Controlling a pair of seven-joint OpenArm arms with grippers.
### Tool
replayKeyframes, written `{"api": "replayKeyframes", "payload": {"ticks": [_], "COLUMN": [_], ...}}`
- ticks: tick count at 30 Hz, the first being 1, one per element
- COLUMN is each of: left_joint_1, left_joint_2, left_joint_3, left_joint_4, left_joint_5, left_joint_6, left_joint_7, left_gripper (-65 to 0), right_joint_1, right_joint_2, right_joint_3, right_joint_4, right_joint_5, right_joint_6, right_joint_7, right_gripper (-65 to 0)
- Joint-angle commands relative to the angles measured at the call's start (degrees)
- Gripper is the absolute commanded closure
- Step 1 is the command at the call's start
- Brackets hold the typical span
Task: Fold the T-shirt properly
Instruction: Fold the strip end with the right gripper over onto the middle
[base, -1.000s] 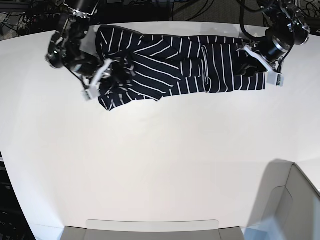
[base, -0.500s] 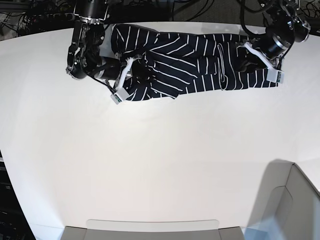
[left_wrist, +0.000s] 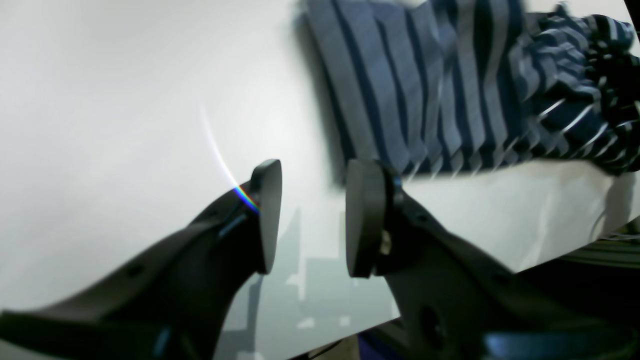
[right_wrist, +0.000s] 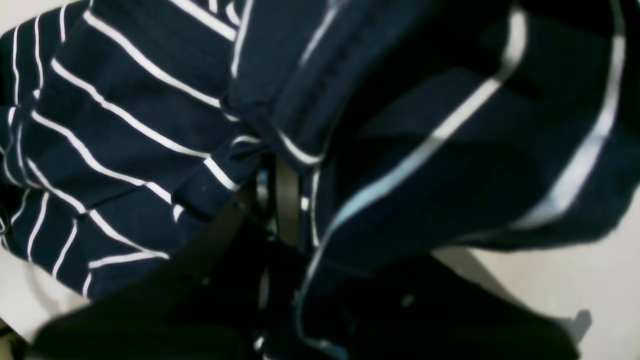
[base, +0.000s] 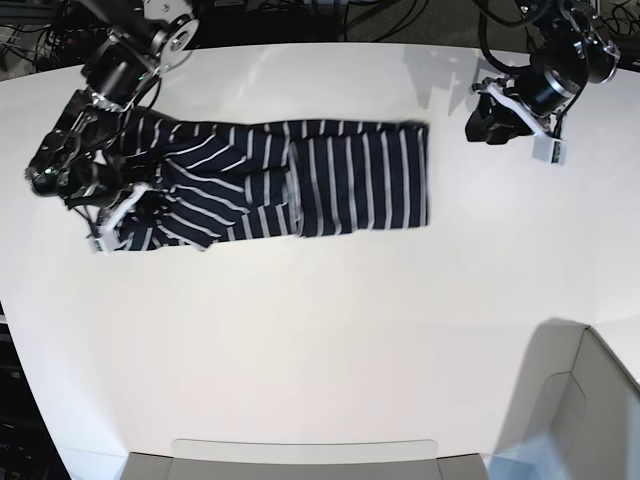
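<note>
White bench (base: 330, 330) carries only the T-shirt (base: 300, 185), stretched in a long band across its far half, with nothing lying between the shirt and either arm. The right end effector (right_wrist: 280, 200) is clenched on bunched fabric at the shirt's end nearest it. The left end effector (left_wrist: 312, 217) hangs released over bare bench, just beside the shirt's other edge, touching nothing.

White table (base: 330, 330) – evenly lit; dark cables (base: 400, 15) behind far edge.
</note>
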Motion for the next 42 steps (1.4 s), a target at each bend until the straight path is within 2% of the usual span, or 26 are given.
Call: {"api": "replayKeyframes", "payload": {"ticks": [1,3,5,7,11,15,17,22,27,32,35,37,39,42], "left_joint_1": [-0.08,0.27,1.24,1.51,1.51,1.07,1.07,1.07,1.51,1.51,1.51,1.51,1.51,1.51], "left_joint_2": [-0.44,-0.61,-1.67,-2.46,-5.01,-6.50,-6.50,-6.06,-6.33,-5.98,-5.98,-5.98,-5.98,-5.98], "left_joint_3": [-0.32,-0.41,-0.41,-0.41,-0.41,-0.41,-0.41,-0.41,-0.41,-0.41,-0.41,-0.41,-0.41,-0.41], "left_joint_4": [0.79,0.79,0.79,0.35,-3.69,-8.88,-10.37,-10.37,-10.37,-10.46,-10.46,-10.46,-10.46,-10.46], "left_joint_5": [-0.65,-0.65,-0.65,-0.65,-0.65,2.16,5.59,8.76,9.64,9.64,9.64,9.64,9.64,9.64], "left_joint_6": [0.07,0.07,0.07,0.07,0.07,0.07,0.07,0.07,0.07,0.07,0.07,0.07,0.07,0.07], "left_joint_7": [0.08,0.08,0.08,0.08,0.08,0.08,0.08,0.08,0.08,0.08,0.08,0.08,0.08,0.08], "left_gripper": [-22.2,-22.2,-22.2,-22.2,-22.2,-22.2,-22.2,-22.2,-22.2,-22.2,-22.2,-22.2,-22.2,-22.2], "right_joint_1": [1.80,2.59,2.59,2.32,-0.93,-4.80,-6.91,-10.25,-9.81,-8.23,-6.03,-4.71,-4.45,-4.80], "right_joint_2": [2.17,4.28,4.81,4.28,-0.20,-4.86,-6.27,-6.09,-6.09,-6.09,-6.00,-6.00,-6.00,-6.00], "right_joint_3": [1.24,2.12,2.12,1.77,-5.53,-15.99,-23.82,-42.89,-57.22,-64.34,-68.21,-69.88,-70.85,-71.03], "right_joint_4": [-0.05,0.22,3.03,7.87,20.35,31.34,35.12,36.97,31.60,25.18,21.58,20.00,20.00,22.64], "right_joint_5": [-0.56,-0.21,-0.21,-0.56,-0.65,-0.65,-0.65,-0.65,-0.65,-0.74,-0.74,-0.74,-0.74,-0.65], "right_joint_6": [0.62,0.62,0.62,0.62,0.62,-7.07,-13.31,-28.87,-40.39,-45.75,-49.18,-51.64,-53.75,-54.01], "right_joint_7": [-0.13,-0.05,-0.05,-0.22,-0.13,0.66,3.03,10.50,14.72,20.88,19.12,17.45,17.27,19.21], "right_gripper": [0.0,0.0,0.0,0.0,0.0,0.0,0.0,0.0,0.0,0.0,0.0,-6.9,-17.4,-27.6]}}
